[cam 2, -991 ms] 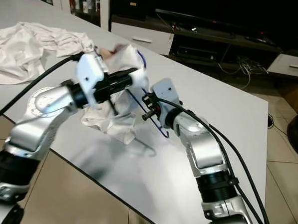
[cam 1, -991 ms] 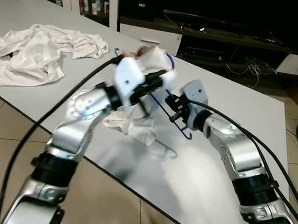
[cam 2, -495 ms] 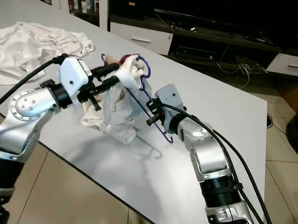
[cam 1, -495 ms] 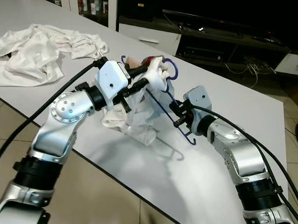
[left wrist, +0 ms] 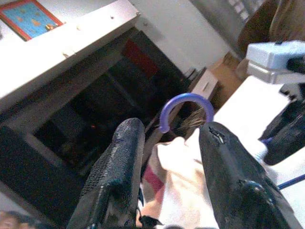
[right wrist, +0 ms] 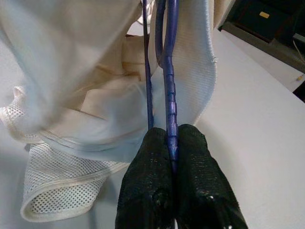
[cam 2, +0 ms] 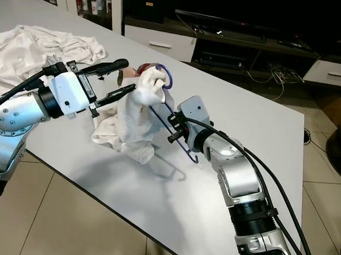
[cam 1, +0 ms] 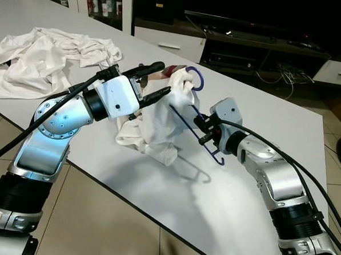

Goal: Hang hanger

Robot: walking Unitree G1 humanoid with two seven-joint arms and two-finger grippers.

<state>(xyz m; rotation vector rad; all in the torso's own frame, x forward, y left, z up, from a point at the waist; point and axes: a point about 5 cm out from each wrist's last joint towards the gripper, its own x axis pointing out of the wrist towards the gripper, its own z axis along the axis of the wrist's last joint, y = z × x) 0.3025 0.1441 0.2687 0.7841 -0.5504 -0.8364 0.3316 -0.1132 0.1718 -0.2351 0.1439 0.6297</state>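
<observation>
A purple hanger (cam 1: 207,139) with a white mesh garment (cam 1: 158,118) draped over it is held tilted above the white table (cam 1: 274,110). Its hook (cam 1: 196,77) points up above the cloth. My right gripper (cam 1: 203,132) is shut on the hanger's lower arm; the right wrist view shows both fingertips (right wrist: 157,148) pinching the purple bar (right wrist: 170,109). My left gripper (cam 1: 164,77) is open just left of the garment's top, with nothing held. In the left wrist view the hook (left wrist: 185,102) and the cloth (left wrist: 178,191) show between its spread fingers (left wrist: 125,157).
A pile of white clothes (cam 1: 42,58) lies at the table's far left. The table's front edge (cam 1: 154,212) runs diagonally under both arms, with tiled floor below. A dark TV cabinet (cam 1: 260,46) stands behind the table.
My left gripper has opened, let go of the garment's top and drawn back a little to the left. The garment stays draped on the hanger. My right gripper holds still.
</observation>
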